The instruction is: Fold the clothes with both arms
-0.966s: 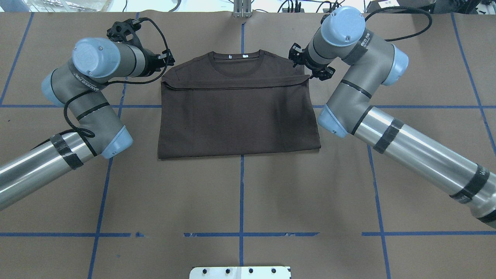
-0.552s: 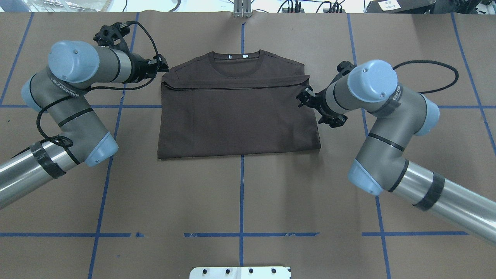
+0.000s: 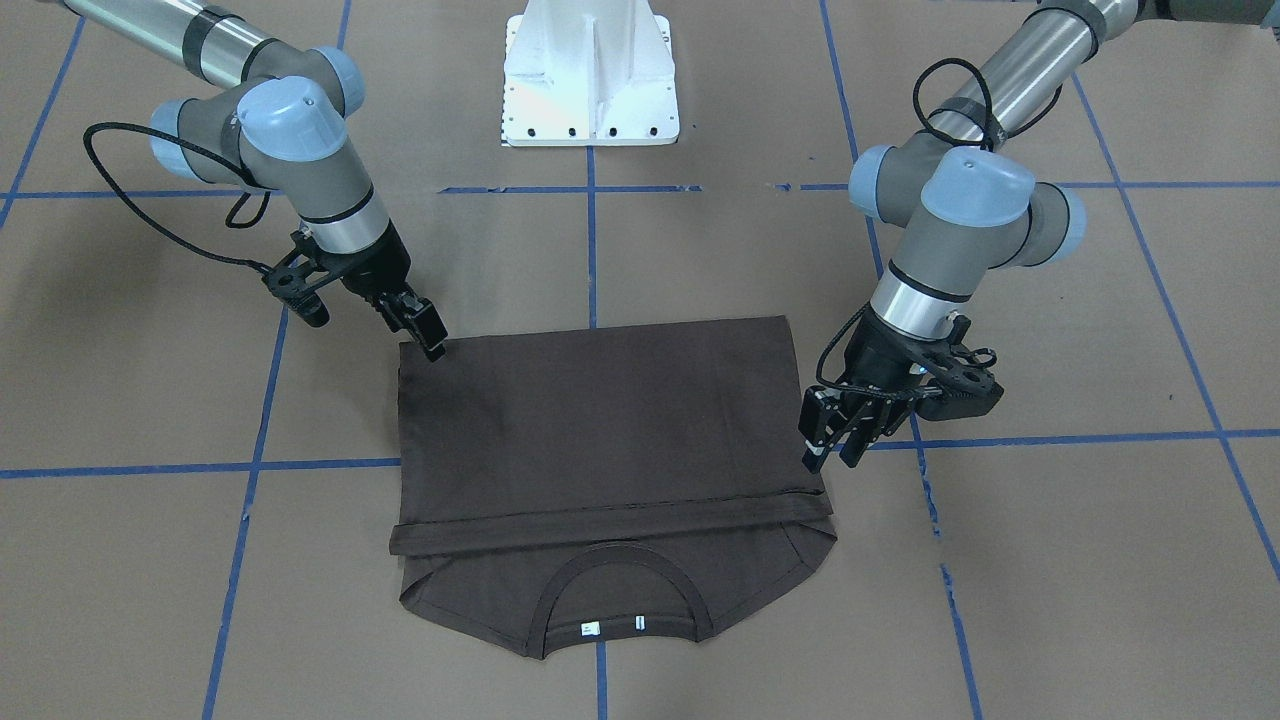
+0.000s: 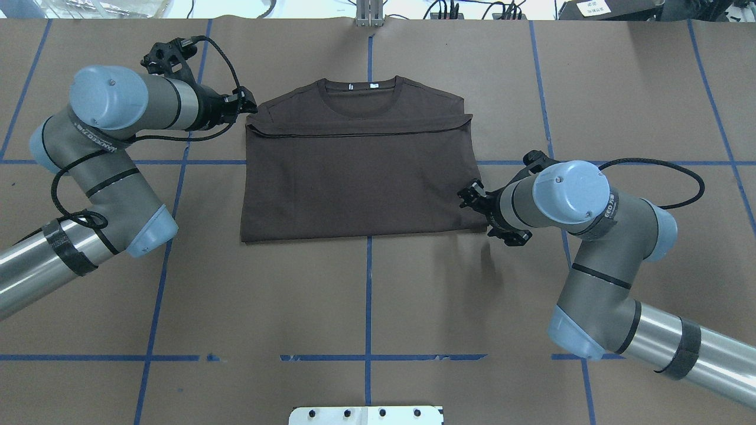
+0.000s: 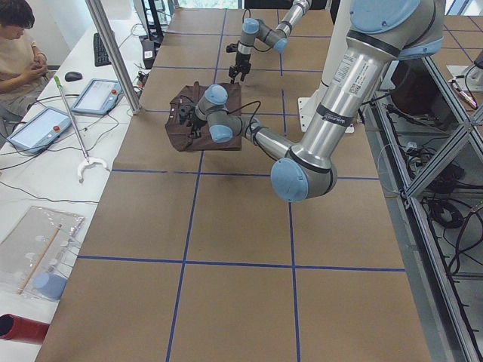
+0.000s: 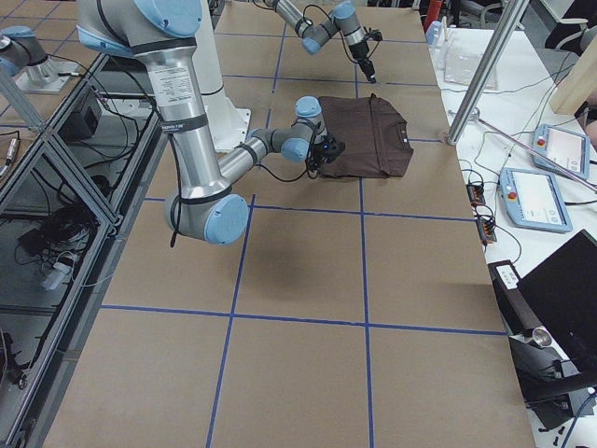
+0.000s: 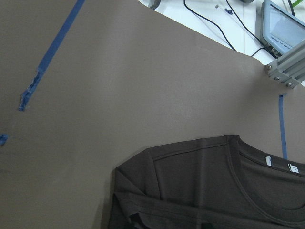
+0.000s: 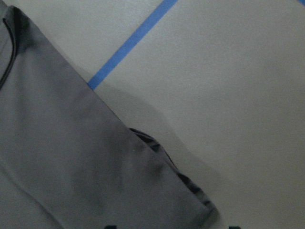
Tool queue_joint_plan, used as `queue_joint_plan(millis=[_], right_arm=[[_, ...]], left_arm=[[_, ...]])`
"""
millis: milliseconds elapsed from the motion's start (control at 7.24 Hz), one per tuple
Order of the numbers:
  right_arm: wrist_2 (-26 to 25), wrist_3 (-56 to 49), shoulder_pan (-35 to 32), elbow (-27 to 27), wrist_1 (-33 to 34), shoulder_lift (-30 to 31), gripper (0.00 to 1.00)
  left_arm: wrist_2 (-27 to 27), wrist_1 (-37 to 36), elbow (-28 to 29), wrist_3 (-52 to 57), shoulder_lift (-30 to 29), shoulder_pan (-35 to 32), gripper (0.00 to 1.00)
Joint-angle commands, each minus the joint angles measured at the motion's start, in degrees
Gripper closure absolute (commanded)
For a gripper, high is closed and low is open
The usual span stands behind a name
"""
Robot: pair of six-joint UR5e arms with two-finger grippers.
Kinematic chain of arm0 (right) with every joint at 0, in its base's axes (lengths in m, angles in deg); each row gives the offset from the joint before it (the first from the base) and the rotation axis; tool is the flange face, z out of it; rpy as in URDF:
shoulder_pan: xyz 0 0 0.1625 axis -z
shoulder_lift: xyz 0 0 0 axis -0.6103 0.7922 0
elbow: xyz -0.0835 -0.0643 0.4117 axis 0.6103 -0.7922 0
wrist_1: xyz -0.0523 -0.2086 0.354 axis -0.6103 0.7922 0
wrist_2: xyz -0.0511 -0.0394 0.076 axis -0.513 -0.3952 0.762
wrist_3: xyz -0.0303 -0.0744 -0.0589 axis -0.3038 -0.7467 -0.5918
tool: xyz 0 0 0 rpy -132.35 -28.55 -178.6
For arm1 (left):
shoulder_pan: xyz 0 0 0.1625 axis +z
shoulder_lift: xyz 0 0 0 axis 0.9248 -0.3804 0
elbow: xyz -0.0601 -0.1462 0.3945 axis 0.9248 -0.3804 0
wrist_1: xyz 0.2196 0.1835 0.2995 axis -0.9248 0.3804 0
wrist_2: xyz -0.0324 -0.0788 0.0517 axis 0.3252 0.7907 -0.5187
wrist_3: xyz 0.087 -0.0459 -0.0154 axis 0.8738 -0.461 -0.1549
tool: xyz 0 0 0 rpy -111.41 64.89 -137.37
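Note:
The dark brown T-shirt lies flat on the table. Its lower part is folded up to just below the collar, and the collar with its white tags is on the side away from me. My left gripper hovers at the shirt's far left fold corner, open and empty; it also shows in the front view. My right gripper is at the shirt's right edge near the near right corner, open and holding nothing. In the front view, the right gripper has its tip over that corner.
Brown paper with blue tape lines covers the table. The white pedestal base stands at my side. A seated operator, tablets and a grabber stick are beyond the far edge.
My right arm swung from the shirt's far right fold corner back along the right edge to its near right corner. My left arm drew slightly leftward and stays by the far left corner.

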Motion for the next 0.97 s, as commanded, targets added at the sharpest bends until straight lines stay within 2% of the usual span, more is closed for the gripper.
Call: queue_joint_plan(millis=[0,138,276,828], right_arm=[[-1.0,0.4,1.4,-0.9,0.1,0.3,0.20],[-1.0,0.6,1.3,-1.0,0.2,0.3,0.40],[-0.8,0.6,1.0,-0.8,0.5,0.4,0.99],[-0.6,0.2,0.3,1.4,0.7,0.8,1.00]], left_arm=[[-0.2,-0.2,-0.1,0.0,-0.3,0.0,0.42],[-0.3,-0.2,-0.1,0.0,-0.5,0.0,0.43],[-0.3,-0.2,-0.1,0.0,-0.5,0.0,0.42],[-0.3,-0.2,0.1,0.1,-0.1,0.1,0.42]])
